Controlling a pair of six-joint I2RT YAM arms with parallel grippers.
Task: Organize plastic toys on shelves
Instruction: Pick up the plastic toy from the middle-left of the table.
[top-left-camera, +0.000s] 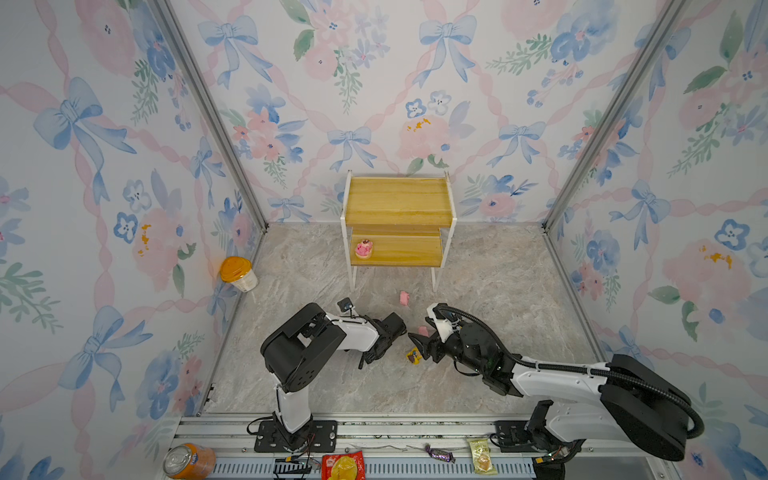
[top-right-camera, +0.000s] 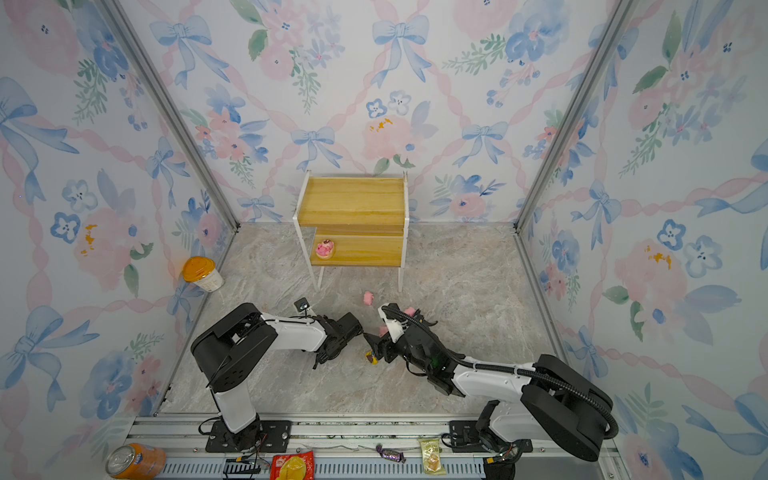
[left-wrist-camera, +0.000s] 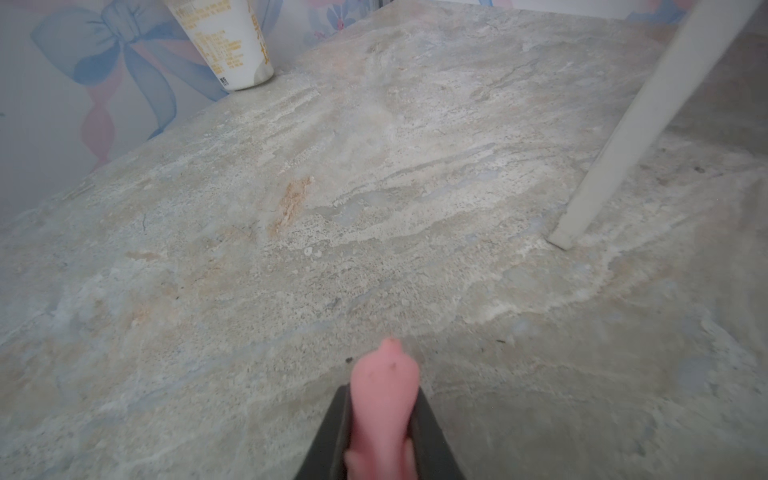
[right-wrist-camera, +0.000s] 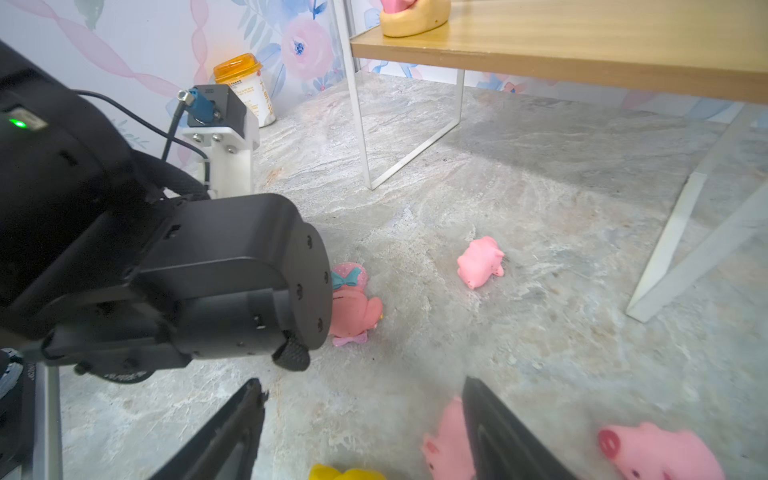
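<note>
Progress check: the shelves (top-left-camera: 399, 199) hold one toy so far, a pig on round base (top-left-camera: 364, 248) at one end of the lower board; the upper board is bare. The left gripper (left-wrist-camera: 382, 391) is clamped on a pink toy (left-wrist-camera: 384, 374), which is too blurred in the left wrist view to name more closely; it is low over the floor in front of the shelves, not yet carried to a board. The right gripper (right-wrist-camera: 361, 382) has its jaws apart and grips nothing. It is in front of the shelves, over the loose toys. On the floor in front of the shelves lie a small pink pig (right-wrist-camera: 480, 262) nearest the rack's legs, a pink figure with a blue bow (right-wrist-camera: 353, 305) partly hidden by the left arm, a second pig (right-wrist-camera: 446, 444) just beside one right finger, a third pig (right-wrist-camera: 660, 455) and a black-and-yellow creature (top-left-camera: 413, 356). Judgement: early stage. One toy is placed, one is in hand, and at least five are on the floor; others may be hidden by the arms. The next placement looks likely to come from the left arm.
</note>
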